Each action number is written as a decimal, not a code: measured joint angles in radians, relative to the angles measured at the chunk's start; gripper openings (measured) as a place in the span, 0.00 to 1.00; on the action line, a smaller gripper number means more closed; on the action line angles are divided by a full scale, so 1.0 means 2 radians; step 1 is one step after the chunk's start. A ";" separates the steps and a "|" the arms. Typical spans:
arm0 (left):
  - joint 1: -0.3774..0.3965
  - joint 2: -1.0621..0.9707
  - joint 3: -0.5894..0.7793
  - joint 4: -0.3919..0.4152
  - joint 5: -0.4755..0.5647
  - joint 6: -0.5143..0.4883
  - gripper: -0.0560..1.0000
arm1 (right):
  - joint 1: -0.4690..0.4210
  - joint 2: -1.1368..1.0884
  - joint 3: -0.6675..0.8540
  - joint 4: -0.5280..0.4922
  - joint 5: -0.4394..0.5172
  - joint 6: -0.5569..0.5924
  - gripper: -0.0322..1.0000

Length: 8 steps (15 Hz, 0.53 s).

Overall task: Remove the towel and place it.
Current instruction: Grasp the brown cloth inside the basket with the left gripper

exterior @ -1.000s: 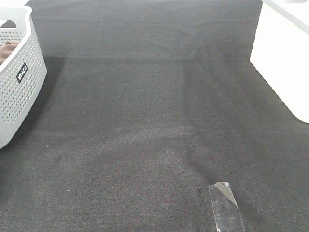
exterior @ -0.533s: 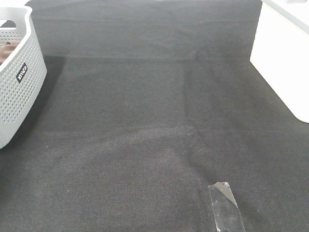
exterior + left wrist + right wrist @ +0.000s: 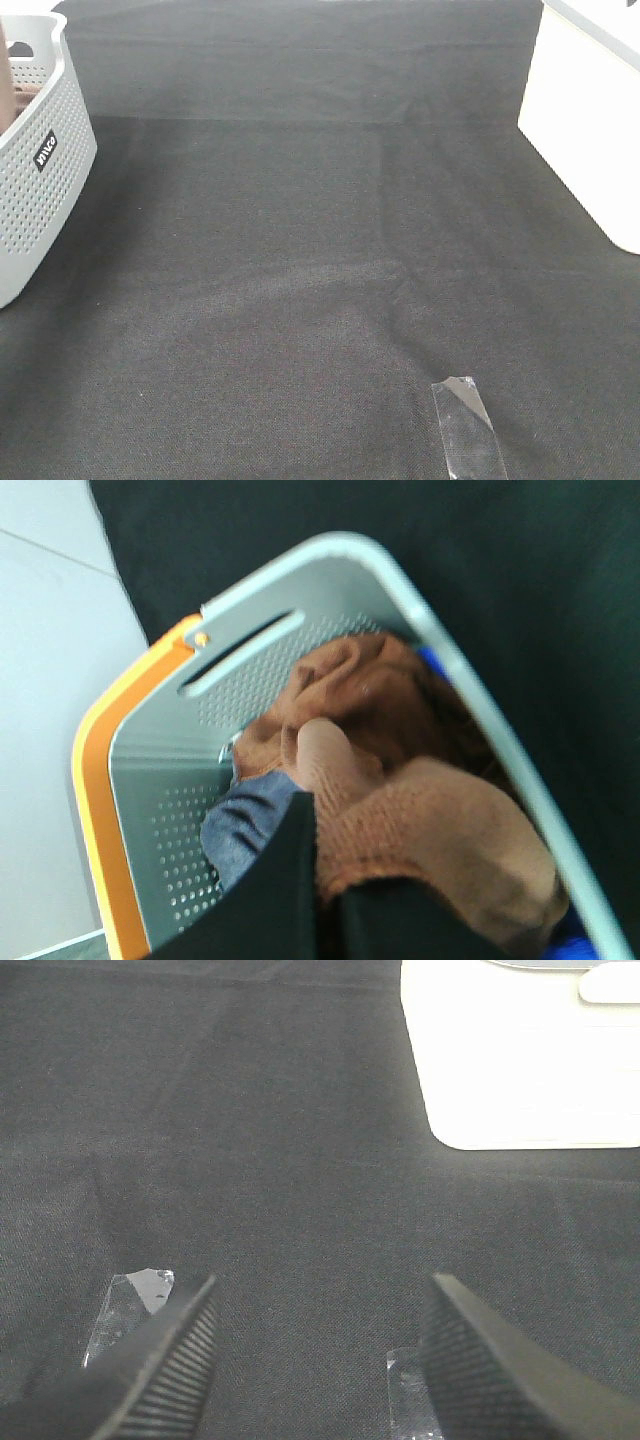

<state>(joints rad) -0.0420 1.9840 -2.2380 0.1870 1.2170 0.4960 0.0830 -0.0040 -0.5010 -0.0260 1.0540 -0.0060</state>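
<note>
Left tool [image 3: 322,880] pinching towel [image 3: 420,820], right tool [image 3: 322,1290] spread wide.

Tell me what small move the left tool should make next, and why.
Probably lift the left tool straight up: the brown towel looks pinched in it yet lies bunched inside the basket, with a blue cloth. The right tool hangs open over the black mat.

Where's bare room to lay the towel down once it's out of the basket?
Wide bare black cloth between the basket and the white board, down to the tape strip. Crowded only inside the basket: towel bunched with a blue cloth.
</note>
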 joint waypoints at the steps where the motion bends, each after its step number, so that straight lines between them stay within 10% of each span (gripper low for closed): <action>1: -0.013 -0.015 0.000 0.000 0.000 -0.009 0.05 | 0.000 0.000 0.000 0.000 0.000 0.000 0.59; 8: -0.103 -0.110 -0.001 0.007 0.002 -0.015 0.05 | 0.000 0.000 0.000 0.000 0.000 0.000 0.59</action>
<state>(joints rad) -0.2490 1.7630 -2.2390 0.2010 1.2210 0.4660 0.0830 -0.0040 -0.5010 -0.0260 1.0540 -0.0060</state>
